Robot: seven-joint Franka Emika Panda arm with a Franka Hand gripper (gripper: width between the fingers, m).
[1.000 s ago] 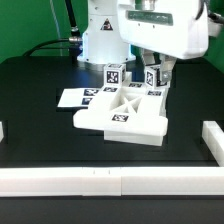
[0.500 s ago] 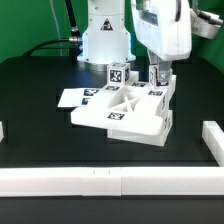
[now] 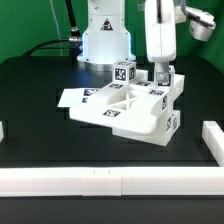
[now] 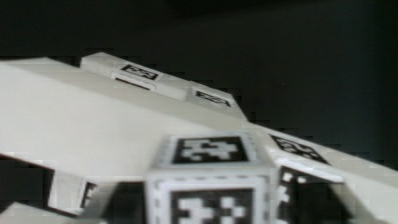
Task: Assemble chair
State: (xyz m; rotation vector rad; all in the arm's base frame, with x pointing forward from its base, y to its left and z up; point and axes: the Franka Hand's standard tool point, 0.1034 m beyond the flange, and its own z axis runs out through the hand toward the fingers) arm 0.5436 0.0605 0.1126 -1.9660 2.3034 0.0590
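Observation:
The chair [image 3: 130, 110] is a chunky white assembly with an X-braced frame and several square tags, lying on the black table in the middle of the exterior view. It is level, turned at an angle. A tagged post [image 3: 124, 72] stands up at its back. My gripper [image 3: 160, 78] comes straight down onto the chair's right rear part and is shut on it. In the wrist view a tagged white block [image 4: 217, 180] sits between my dark fingers [image 4: 302, 195], with the chair's broad white face [image 4: 107, 110] behind it.
The marker board [image 3: 72, 98] lies flat at the exterior view's left of the chair, partly under it. A long white border rail [image 3: 110, 182] runs along the front, with short pieces at the right [image 3: 212, 138] and left [image 3: 3, 130]. The robot base [image 3: 105, 40] stands behind.
My gripper has turned with the chair in it. The chair has swung round.

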